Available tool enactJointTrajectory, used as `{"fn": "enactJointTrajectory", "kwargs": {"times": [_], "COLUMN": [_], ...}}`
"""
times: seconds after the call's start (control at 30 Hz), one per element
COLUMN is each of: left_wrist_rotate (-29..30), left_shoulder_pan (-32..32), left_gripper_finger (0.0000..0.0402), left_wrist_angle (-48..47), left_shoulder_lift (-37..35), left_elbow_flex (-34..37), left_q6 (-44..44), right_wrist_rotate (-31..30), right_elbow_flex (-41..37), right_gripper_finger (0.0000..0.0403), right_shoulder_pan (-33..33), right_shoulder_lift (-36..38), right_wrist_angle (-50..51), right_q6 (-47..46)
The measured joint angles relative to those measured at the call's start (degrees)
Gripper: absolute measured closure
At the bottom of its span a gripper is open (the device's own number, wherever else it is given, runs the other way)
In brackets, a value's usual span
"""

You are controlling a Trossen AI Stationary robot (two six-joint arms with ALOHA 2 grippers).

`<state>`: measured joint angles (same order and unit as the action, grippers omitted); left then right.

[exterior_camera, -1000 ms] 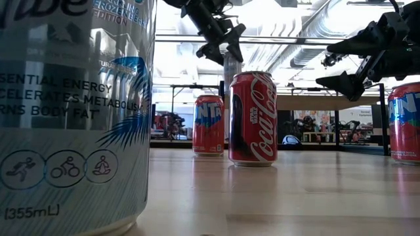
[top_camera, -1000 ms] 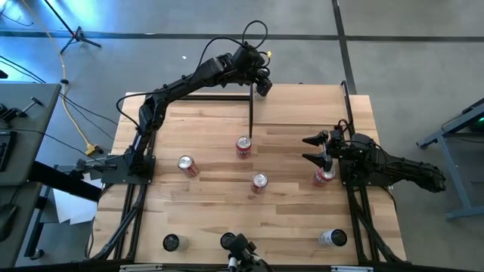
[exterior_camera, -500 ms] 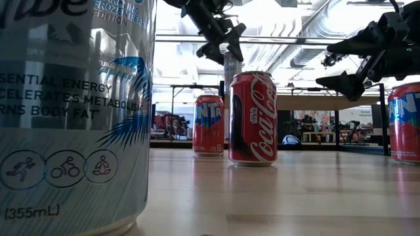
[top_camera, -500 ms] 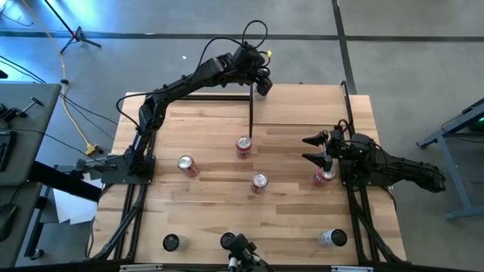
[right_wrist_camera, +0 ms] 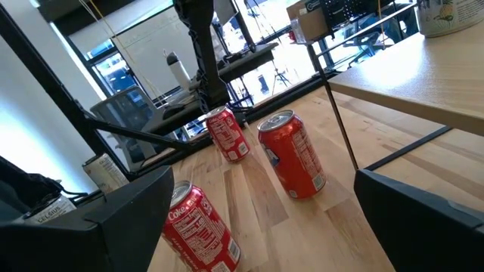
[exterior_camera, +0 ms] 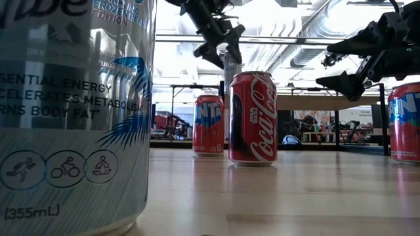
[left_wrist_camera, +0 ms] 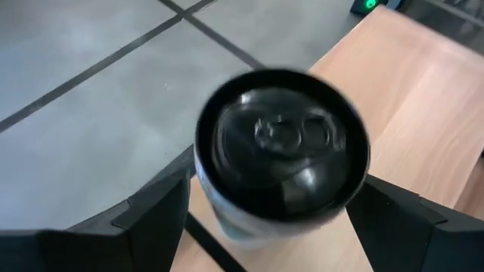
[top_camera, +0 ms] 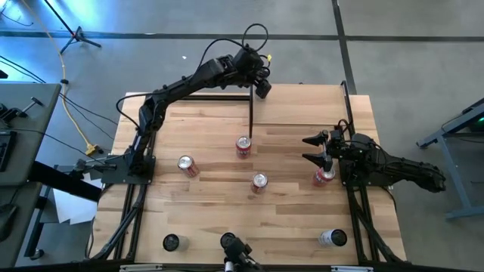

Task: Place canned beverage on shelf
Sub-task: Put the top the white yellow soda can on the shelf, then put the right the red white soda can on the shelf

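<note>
while the left gripper (left_wrist_camera: 276,227) is held over the shelf (top_camera: 302,106) at the table's far edge, a silver can with a black lid (left_wrist_camera: 281,147) is seen between its spread fingers, which look clear of the sides. the can seems close to the board's edge; a brush from a finger could tip it off. the right gripper (top_camera: 311,149) waits spread wide above a red fanta can (top_camera: 324,177).

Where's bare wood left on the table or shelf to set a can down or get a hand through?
Shelf: bare to the right of the left gripper and the black-topped can at it. Tabletop: free strip between the middle cans and the front-edge dark-topped can and white can. Crowded: the four red cans mid-table, open right gripper by the rightmost.
</note>
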<state>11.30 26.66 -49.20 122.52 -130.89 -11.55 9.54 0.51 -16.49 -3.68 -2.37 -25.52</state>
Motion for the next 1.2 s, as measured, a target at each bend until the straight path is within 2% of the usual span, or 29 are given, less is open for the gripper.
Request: {"fn": "enactJointTrajectory", "kwargs": {"times": [0.23,0.43,0.57,0.7,0.93,1.2], "left_wrist_rotate": [0.7,1.6,-3.2,-7.0,-4.8,-2.6], "left_shoulder_pan": [-0.6,-1.9,-5.0,-11.5,-24.7,-31.3], "left_gripper_finger": [0.0084,0.0084,0.0084,0.0084,0.0084,0.0084], "left_wrist_angle": [-6.6,-17.0,-26.6,-33.3,-33.9,-30.8], "left_shoulder_lift": [-0.8,-4.3,-6.9,-9.4,-9.6,-5.5], "left_elbow_flex": [0.0,0.0,0.0,0.0,0.0,0.1], "left_q6": [-2.9,-8.3,-14.6,-18.4,-21.4,-24.1], "right_wrist_rotate": [0.0,0.0,0.0,0.0,0.0,0.0], "right_elbow_flex": [0.0,0.0,0.0,0.0,0.0,0.0], "right_gripper_finger": [0.0004,0.0004,0.0004,0.0004,0.0004,0.0004], "right_shoulder_pan": [0.0,0.0,0.0,0.0,0.0,0.0], "right_shoulder_lift": [0.0,0.0,0.0,0.0,0.0,0.0], "right_wrist_angle": [0.0,0.0,0.0,0.0,0.0,0.0], "right_q6": [0.0,0.0,0.0,0.0,0.0,0.0]}}
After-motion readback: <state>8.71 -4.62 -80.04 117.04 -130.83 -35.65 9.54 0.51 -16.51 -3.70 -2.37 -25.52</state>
